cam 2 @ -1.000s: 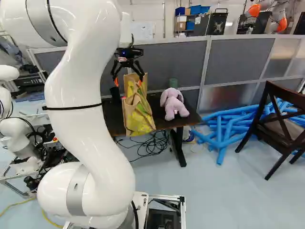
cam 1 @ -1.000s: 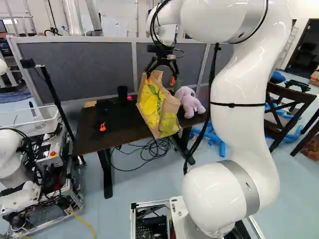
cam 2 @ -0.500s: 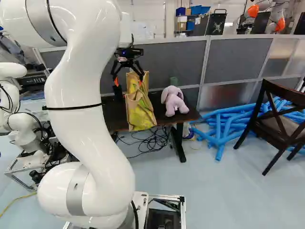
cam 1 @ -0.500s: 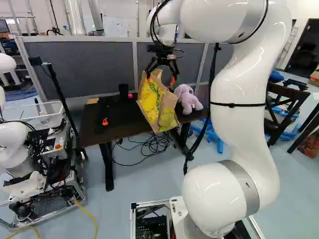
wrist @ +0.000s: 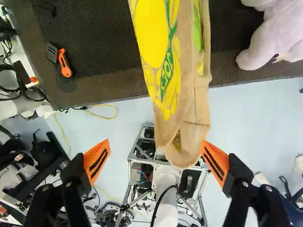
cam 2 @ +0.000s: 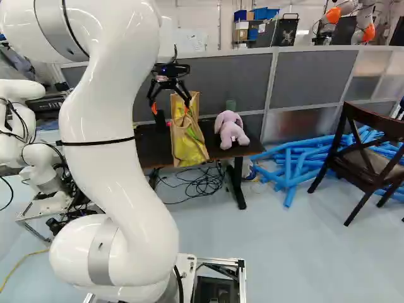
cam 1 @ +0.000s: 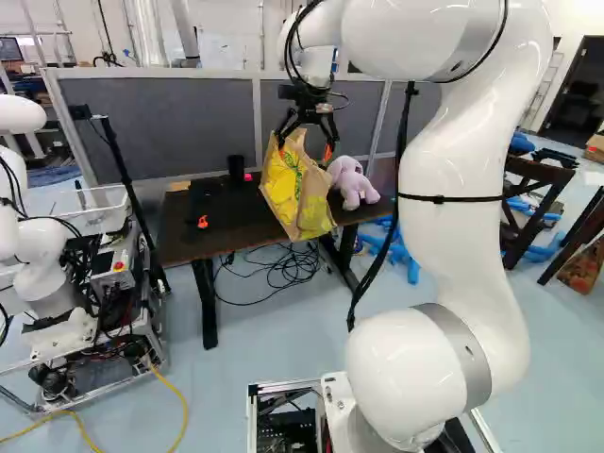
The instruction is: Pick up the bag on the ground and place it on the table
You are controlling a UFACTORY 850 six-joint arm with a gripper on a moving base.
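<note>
- Base: moved, apparently backing off tabletop; my arm [cam 1: 462,189] unchanged re own joint.
- My tool [wrist: 155,143]: open wide, no grip; one pad v. close to bag, contact unclear.
- Bag [cam 1: 293,193]: upright, approx. at near edge of tabletop [cam 1: 193,236], beside plush toy [cam 2: 231,130]; no clear shift against tabletop.
- Status: placement prob. done; retreat w/o snagging bag.

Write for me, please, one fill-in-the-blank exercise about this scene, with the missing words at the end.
The gripper is not shut; it is ____.
Its finger pads are coloured ____.
The largest printed shape on the bag is ____.
The tubes lying near the chair are coloured ____.

Missing words: open; orange; yellow; blue.
</note>
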